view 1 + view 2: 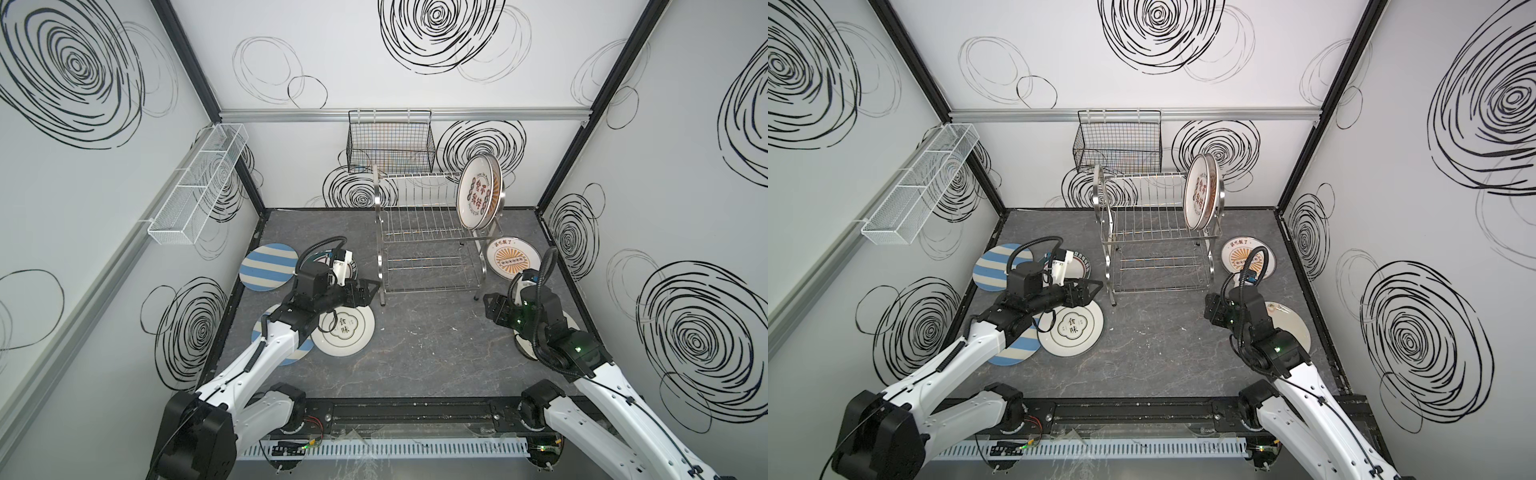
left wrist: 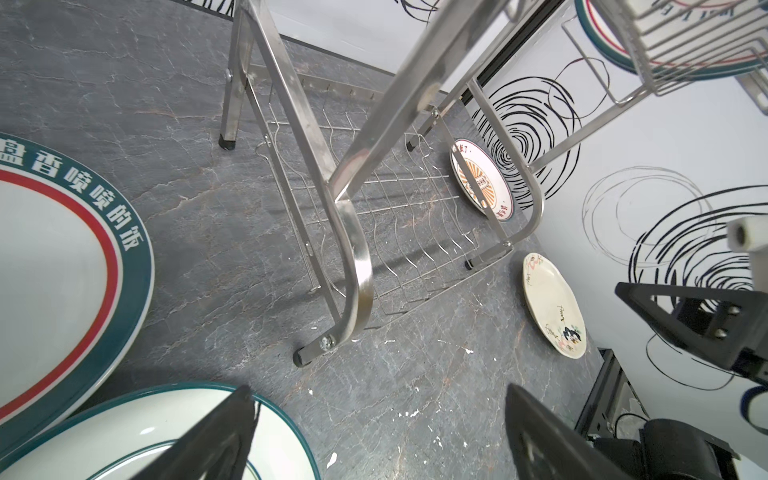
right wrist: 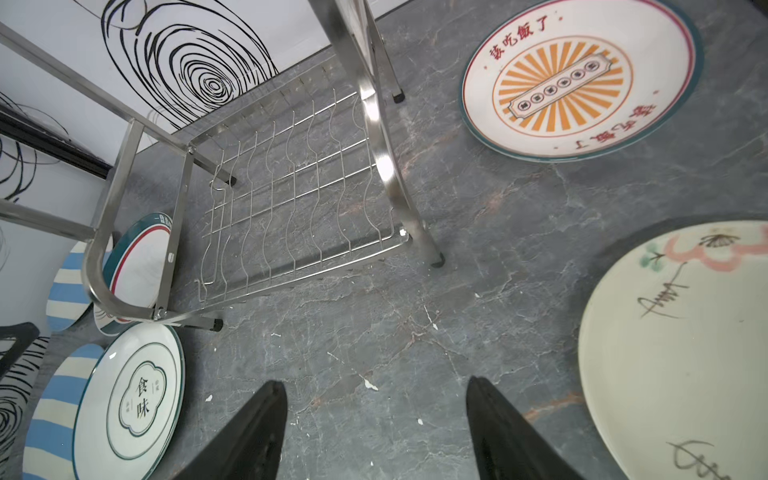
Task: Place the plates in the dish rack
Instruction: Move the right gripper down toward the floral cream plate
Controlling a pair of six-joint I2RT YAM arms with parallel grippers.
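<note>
Between the right fingers (image 3: 257,432): only grey worktop (image 3: 374,324) is showing; they are standing spread and pinching nothing.
Beside the right fingers: the cream brushwork plate (image 3: 685,353) is lying flat just to one side, partly under the right arm; a front foot of the dish rack (image 3: 384,166) is standing ahead of them, apart.
Between the left fingers (image 2: 224,444): these too are standing spread and gripping nothing, with one hanging over the rim of the character plate (image 1: 345,332).
Beside the left fingers: the green-rimmed plate (image 2: 62,270) is lying flat close by; the dish rack's left arched frame is rising just ahead, apart from them.
Open room: the worktop is running bare between the two arms, in front of the dish rack.
Left edge: the far striped plate (image 1: 266,268) is lying flat near the edge; the near striped plate (image 1: 1017,351) is lying partly under the left arm, meeting the character plate's rim.
Right edge: the sunburst plate (image 1: 513,259) is lying flat just beside the dish rack's right frame.
Dish rack: it is standing at the back middle of the worktop; the two racked plates (image 1: 473,199) are standing on edge side by side at the right end of its upper tier.
Walls: the black wire basket (image 1: 390,145) is hanging on the back wall behind the dish rack; the white mesh basket (image 1: 199,187) is hanging along the left wall.
</note>
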